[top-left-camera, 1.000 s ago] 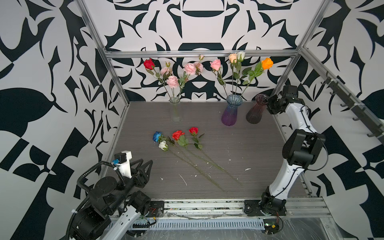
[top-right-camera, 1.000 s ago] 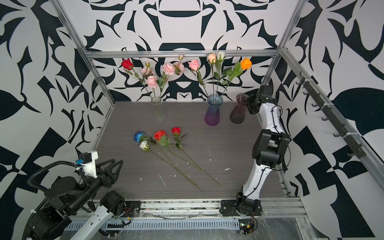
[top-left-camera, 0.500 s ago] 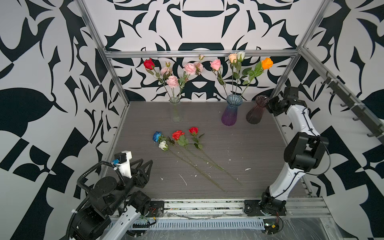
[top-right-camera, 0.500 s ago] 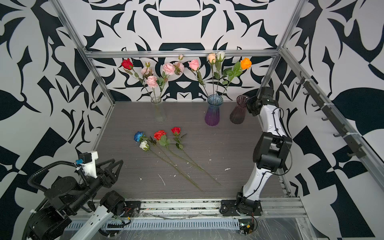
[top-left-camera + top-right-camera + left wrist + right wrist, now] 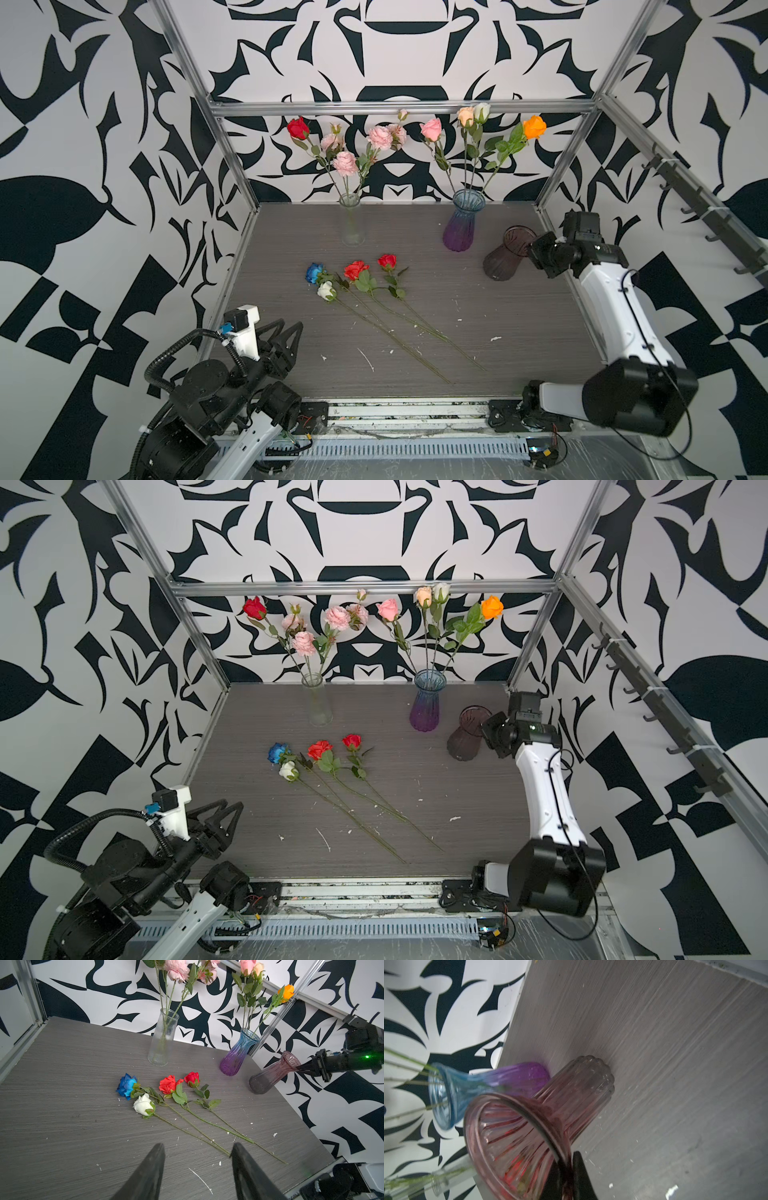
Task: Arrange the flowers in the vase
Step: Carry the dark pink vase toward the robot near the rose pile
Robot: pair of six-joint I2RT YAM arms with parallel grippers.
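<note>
My right gripper (image 5: 568, 1157) is shut on the rim of the dark pink ribbed vase (image 5: 571, 1095), one finger inside and one outside. In both top views the vase (image 5: 505, 259) (image 5: 467, 737) leans, mouth toward the right gripper (image 5: 532, 249), at the table's right side. Four loose flowers lie mid-table: a blue rose (image 5: 316, 272), a white rose (image 5: 326, 289), an orange-red bloom (image 5: 356, 270) and a red rose (image 5: 387, 261), their stems running toward the front. My left gripper (image 5: 198, 1145) hangs open and empty at the front left (image 5: 291, 326).
A clear vase (image 5: 352, 224) holds pink blooms and a red rose at the back. A blue-purple vase (image 5: 459, 226) with pink, peach, white and orange roses stands just left of the held vase. Patterned walls and metal frame posts (image 5: 552, 166) enclose the grey table (image 5: 519, 332).
The right gripper has closed on the dark pink vase's rim, and the arm has drawn back toward the front, tilting the vase and pulling it forward. The left arm stayed still.
</note>
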